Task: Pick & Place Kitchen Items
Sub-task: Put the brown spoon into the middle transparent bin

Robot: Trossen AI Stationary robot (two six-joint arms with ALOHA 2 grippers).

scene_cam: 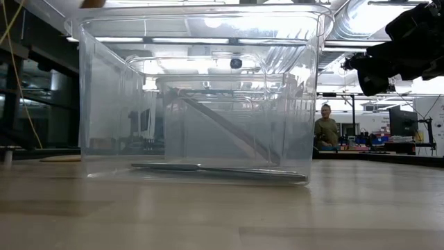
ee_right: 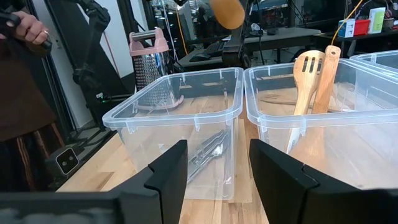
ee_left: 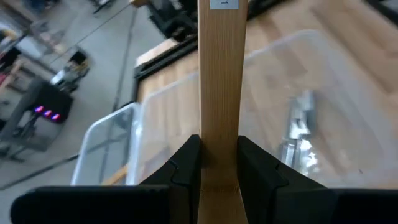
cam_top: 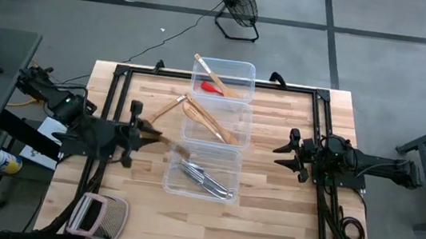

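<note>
Left claw (ee_left: 219,167) grips a wooden utensil (ee_left: 221,81); nearest tub (cam_top: 201,172) holds silver cutlery (cam_top: 206,181); right claw (ee_right: 217,165) open.

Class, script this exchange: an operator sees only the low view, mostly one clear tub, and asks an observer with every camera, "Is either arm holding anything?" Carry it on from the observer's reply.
Observer: Yes. The left gripper is shut on the handle of a pale wooden utensil.
Operator: And the right one?
Observer: The right gripper is open, with nothing between its fingers.
Operator: What sits farthest behind my tub?
Observer: The farthest tub in the row holds a red utensil.
</note>
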